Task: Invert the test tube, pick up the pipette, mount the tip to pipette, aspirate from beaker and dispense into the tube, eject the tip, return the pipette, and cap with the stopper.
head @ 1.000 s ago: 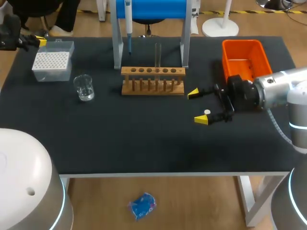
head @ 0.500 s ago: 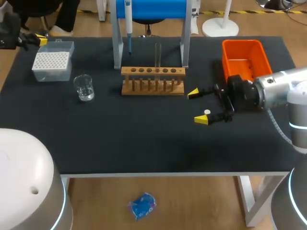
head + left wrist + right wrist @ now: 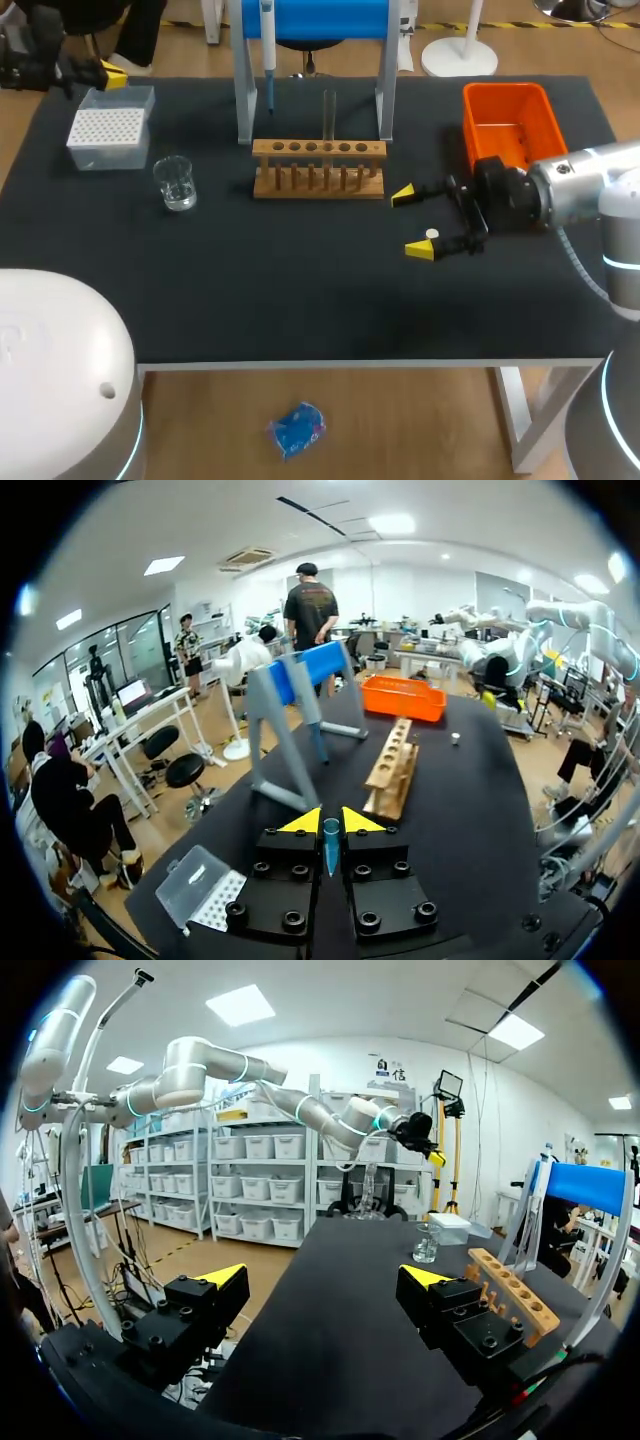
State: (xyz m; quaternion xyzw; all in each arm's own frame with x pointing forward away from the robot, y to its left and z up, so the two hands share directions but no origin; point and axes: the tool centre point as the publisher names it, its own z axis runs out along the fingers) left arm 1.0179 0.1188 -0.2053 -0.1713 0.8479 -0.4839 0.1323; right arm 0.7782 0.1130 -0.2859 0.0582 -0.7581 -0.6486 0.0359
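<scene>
No lettering, number, label or sign can be read on anything that stands on the black tabletop (image 3: 300,300). The clear glass beaker (image 3: 176,184), the clear plastic tip box (image 3: 108,132), the wooden test-tube rack (image 3: 318,168) and the orange plastic bin (image 3: 510,125) show only plain surfaces. Any marks on them are too small to make out.

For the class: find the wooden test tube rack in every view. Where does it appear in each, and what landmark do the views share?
Head view: wooden rack near the centre, in front of the blue-topped stand.
Left wrist view: ahead of the left gripper, beside the stand.
Right wrist view: ahead of the right gripper, past one finger.
Shared landmark: the blue-topped stand.
</scene>
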